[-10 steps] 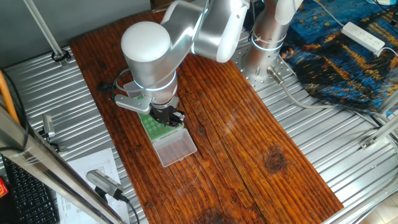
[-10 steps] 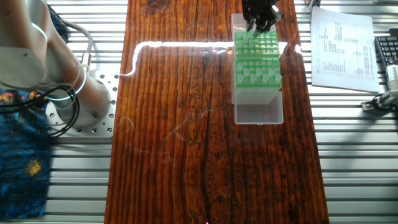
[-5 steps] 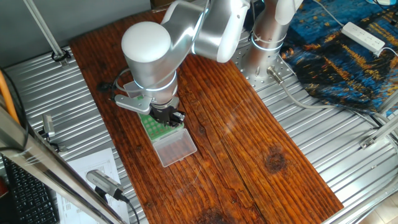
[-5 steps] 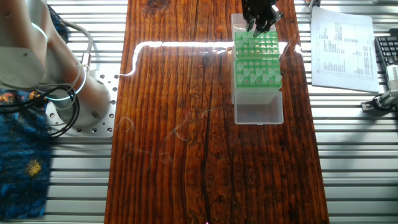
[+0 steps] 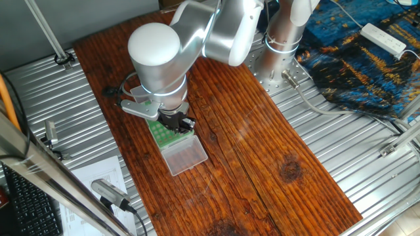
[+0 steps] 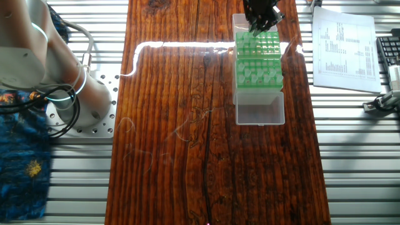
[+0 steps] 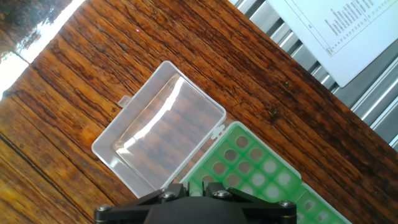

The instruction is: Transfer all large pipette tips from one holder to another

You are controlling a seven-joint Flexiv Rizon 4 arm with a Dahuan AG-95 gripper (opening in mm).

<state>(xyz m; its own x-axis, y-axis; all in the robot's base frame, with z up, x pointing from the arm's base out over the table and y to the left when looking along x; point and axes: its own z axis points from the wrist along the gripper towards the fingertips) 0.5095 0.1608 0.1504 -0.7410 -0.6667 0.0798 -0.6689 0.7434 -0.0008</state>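
The green tip rack (image 6: 258,60) sits near one long edge of the dark wooden board (image 6: 181,144), its clear hinged lid (image 6: 260,108) folded open flat on the wood toward the board's middle. On the side away from the rack, the board is bare wood all the way across to the arm's base (image 6: 75,103). Past the near edge, ribbed metal table (image 6: 356,162) carries a printed sheet (image 6: 345,47).

The gripper (image 6: 261,15) hangs over the far end of the rack, opposite the lid. In the other fixed view the arm's big wrist joint (image 5: 157,56) covers most of the rack, leaving only a green corner and the lid (image 5: 184,155) showing.

The large pipette tips (image 6: 257,74) stand in the rack's grid with wide ends up, mostly in the rows toward the lid; they lie a short way from the gripper. In the hand view, the rack (image 7: 261,180) shows round holes, some pale-filled, directly ahead of the gripper housing; the fingertips show at the bottom edge. The jaws are nearly together.
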